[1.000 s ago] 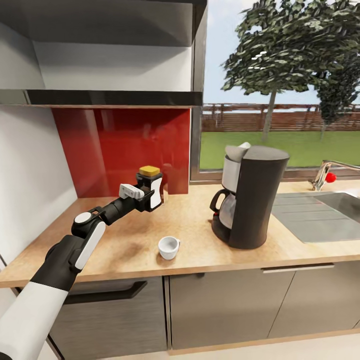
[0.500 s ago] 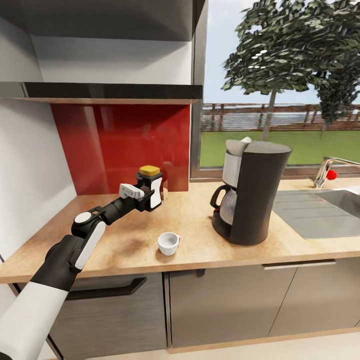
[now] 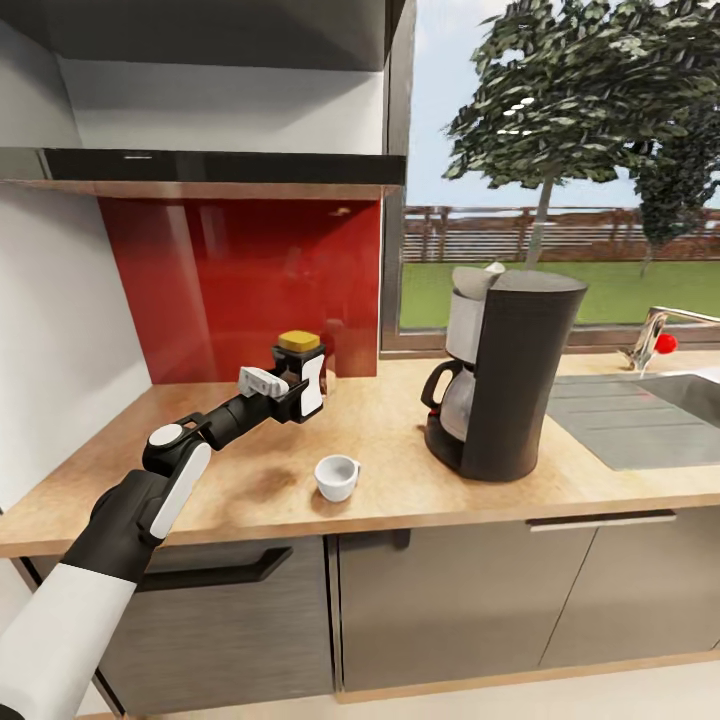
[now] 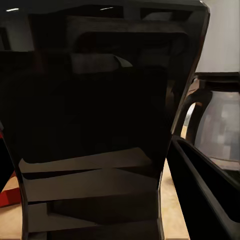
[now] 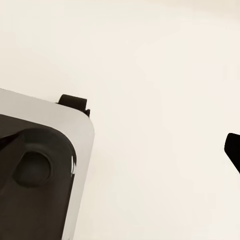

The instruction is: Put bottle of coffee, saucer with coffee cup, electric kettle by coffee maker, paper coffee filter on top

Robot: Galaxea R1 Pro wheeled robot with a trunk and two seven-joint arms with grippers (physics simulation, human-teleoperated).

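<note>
My left gripper [image 3: 292,392] is shut on the bottle of coffee [image 3: 304,378], a dark jar with a yellow lid and white label, held upright just above the kitchen countertop [image 3: 390,435] in front of the red backsplash. Up close in the left wrist view, the jar [image 4: 95,125] stands dark between the fingers [image 4: 205,195]. The tall dark coffee maker [image 3: 512,375] stands to the right on the counter, with a pale folded piece at its top. A white coffee cup [image 3: 336,477] sits near the counter's front edge. The dark kitchen shelf [image 3: 200,165] runs above. The right wrist view has one dark fingertip [image 5: 233,150] at the edge, over pale floor.
A steel sink [image 3: 640,415] with a faucet [image 3: 650,345] is inset at the counter's right end. A window lies behind the coffee maker. Dark cabinet fronts [image 3: 440,600] run below the worktop. The glass carafe [image 4: 220,125] shows beyond the jar. Part of my base [image 5: 40,175] shows over the floor.
The whole head view has shifted: shelf, counter and cup sit higher in the picture. The held bottle is a little closer to the countertop. The grip is unchanged.
</note>
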